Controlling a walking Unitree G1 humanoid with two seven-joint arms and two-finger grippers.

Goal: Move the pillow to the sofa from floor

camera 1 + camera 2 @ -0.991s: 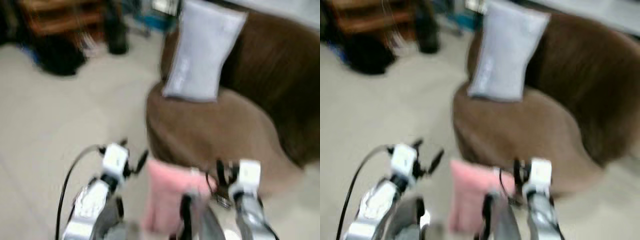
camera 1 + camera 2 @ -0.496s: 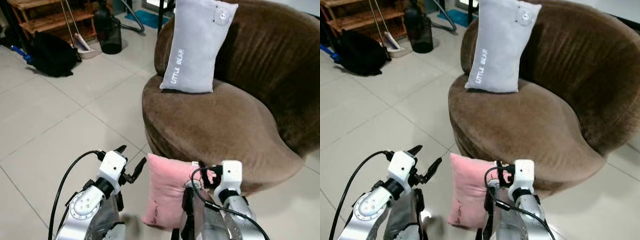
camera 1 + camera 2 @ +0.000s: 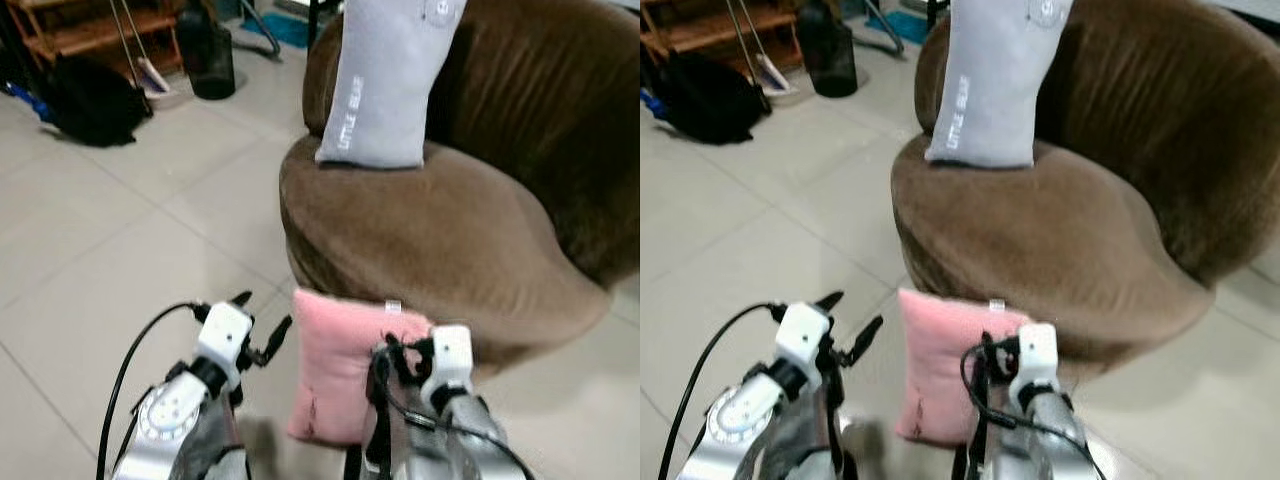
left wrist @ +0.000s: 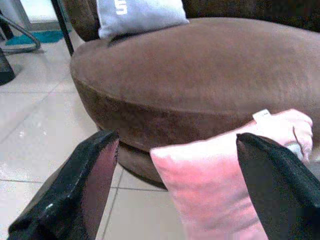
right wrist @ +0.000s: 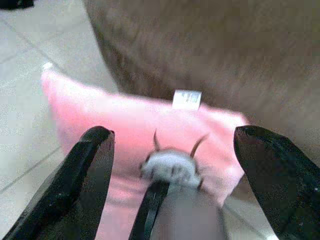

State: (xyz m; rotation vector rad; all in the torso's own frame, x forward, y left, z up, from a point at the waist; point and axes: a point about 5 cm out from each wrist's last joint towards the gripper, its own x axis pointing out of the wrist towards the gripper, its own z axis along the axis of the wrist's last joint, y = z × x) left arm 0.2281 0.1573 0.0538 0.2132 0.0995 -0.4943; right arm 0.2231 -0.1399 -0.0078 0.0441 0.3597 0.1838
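Tiled floor [image 3: 120, 230], brown sofa [image 3: 450, 230] holding grey pillow [image 3: 385, 80]. Item: pink pillow [image 3: 345, 365], upright on floor against sofa base; likely soft, light, compressible; best pinched at top edge. Left gripper [image 3: 262, 335], right gripper [image 5: 170, 165]: both spread wide, empty.

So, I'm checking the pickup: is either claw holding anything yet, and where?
Nothing is held: both the left claw and right claw are open before the pink pillow.
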